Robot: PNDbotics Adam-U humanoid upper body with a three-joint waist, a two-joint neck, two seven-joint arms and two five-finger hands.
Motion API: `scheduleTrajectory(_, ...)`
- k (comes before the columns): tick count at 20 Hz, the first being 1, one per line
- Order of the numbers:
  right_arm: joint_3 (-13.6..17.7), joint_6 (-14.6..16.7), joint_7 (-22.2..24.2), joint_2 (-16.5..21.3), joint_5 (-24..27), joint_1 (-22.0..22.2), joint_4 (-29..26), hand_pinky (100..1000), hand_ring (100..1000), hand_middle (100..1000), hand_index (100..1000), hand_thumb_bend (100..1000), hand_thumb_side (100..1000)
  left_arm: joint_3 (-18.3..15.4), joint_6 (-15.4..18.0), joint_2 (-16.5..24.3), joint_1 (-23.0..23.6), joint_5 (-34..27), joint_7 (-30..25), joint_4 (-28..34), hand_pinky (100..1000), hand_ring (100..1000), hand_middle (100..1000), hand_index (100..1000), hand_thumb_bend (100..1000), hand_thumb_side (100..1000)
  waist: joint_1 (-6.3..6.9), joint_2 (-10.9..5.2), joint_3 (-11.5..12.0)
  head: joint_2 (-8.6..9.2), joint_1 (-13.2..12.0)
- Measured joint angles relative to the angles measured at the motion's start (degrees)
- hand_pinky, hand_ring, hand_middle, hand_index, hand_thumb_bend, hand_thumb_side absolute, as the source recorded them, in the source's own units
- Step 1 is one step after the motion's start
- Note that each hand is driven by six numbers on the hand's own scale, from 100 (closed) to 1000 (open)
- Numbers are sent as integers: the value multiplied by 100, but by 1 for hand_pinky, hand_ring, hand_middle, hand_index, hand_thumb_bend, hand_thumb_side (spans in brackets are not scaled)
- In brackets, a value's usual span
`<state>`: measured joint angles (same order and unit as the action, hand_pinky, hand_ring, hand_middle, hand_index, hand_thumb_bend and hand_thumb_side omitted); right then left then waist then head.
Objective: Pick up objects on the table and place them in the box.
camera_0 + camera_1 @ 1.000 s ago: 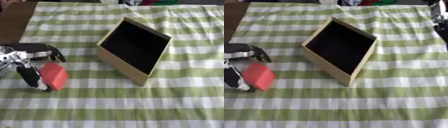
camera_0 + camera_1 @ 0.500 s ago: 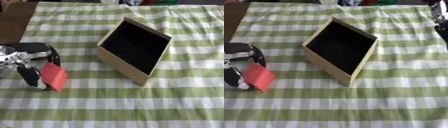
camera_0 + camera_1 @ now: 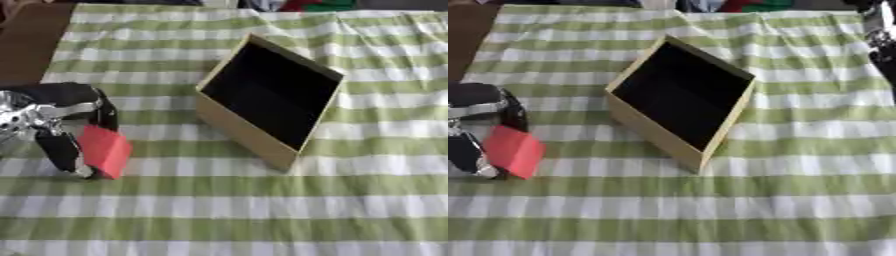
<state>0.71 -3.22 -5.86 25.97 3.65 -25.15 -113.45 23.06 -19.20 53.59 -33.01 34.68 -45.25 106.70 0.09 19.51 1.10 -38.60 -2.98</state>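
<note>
A red block [image 3: 106, 150] stands tilted on the green-and-white checked cloth at the left. My left hand [image 3: 54, 118] is curled round it, the thumb [image 3: 61, 152] on its near left side and a finger [image 3: 106, 110] over its top edge. An open tan box [image 3: 267, 97] with a dark inside stands upright at an angle at the middle of the table, apart from the block. My right hand [image 3: 879, 37] shows only as a dark blurred shape at the upper right edge of the right eye view.
The checked cloth [image 3: 262, 210] covers the table; a brown bare strip [image 3: 26, 40] shows at the far left. Coloured cloth items [image 3: 293, 4] lie beyond the far edge.
The red block and my left hand have shifted slightly to the left, away from the box. The box has stayed in place.
</note>
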Motion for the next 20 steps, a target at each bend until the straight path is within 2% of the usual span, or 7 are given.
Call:
scheduleTrajectory(4, 0, 0, 0, 0, 0, 1, 0, 911, 770, 699, 885, 100, 538, 5, -1, -17, -3, 72, 74, 1, 818, 579, 496, 572, 494, 100, 0, 5, 1, 0, 0)
scheduleTrajectory(11, 1, -3, -3, 0, 1, 48, 0, 911, 770, 700, 885, 100, 535, -96, -21, -18, -181, 6, 121, 208, 798, 578, 499, 578, 388, 100, 7, -6, 46, -1, 11)
scheduleTrajectory(16, 2, -5, -3, 1, 1, 85, 0, 911, 770, 699, 885, 100, 534, -361, -153, -145, -797, -143, 197, 543, 772, 573, 498, 574, 322, 100, 36, -91, 102, -12, 65)
scheduleTrajectory(20, 1, -8, 0, 1, 1, 99, 0, 911, 770, 699, 884, 100, 530, -401, -206, -603, -1600, -163, 214, 492, 770, 577, 502, 581, 262, 100, 86, -153, 129, -55, 103)
